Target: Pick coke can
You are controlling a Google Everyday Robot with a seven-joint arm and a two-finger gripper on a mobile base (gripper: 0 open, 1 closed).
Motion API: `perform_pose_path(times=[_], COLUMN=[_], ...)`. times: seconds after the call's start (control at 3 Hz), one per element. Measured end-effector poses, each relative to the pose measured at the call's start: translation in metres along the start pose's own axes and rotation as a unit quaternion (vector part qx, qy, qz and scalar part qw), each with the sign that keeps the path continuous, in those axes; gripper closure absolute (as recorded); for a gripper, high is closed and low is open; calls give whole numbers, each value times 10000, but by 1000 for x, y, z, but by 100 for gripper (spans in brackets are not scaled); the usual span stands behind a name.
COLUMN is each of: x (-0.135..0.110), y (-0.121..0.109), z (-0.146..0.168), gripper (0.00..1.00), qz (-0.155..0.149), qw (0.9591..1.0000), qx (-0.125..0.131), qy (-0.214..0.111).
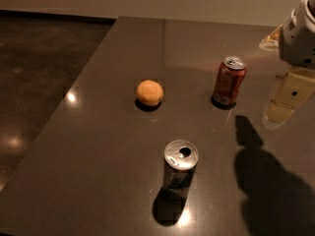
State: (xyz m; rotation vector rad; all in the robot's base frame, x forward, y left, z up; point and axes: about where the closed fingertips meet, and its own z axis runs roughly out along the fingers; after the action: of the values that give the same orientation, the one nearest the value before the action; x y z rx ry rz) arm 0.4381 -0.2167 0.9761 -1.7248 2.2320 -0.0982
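Observation:
The coke can (229,80) is red with pale lettering and a silver top with a pull tab. It stands upright on the dark table (98,132), right of centre. My gripper (288,100) hangs from the white arm (300,33) at the right edge of the view. It is to the right of the coke can, apart from it, and holds nothing that I can see.
An orange (149,92) lies left of the coke can. A dark-bodied can with an open silver top (180,171) stands nearer the front edge. The arm's shadow (266,181) falls on the table at the lower right. Dark floor (39,73) lies to the left.

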Motion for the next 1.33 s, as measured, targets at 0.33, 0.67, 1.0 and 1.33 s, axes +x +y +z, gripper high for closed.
perform_pose_path(times=[0.33,0.67,1.0,1.33], x=[0,-2,-6,-2], y=[0,-6,-31,-61], z=[0,2,12,26], gripper=[0,0,0,0], qz=[0,74,339,748], qw=[10000,10000,9990,9949], qx=[1,17,11,-15], qy=[0,-25,-279,-675])
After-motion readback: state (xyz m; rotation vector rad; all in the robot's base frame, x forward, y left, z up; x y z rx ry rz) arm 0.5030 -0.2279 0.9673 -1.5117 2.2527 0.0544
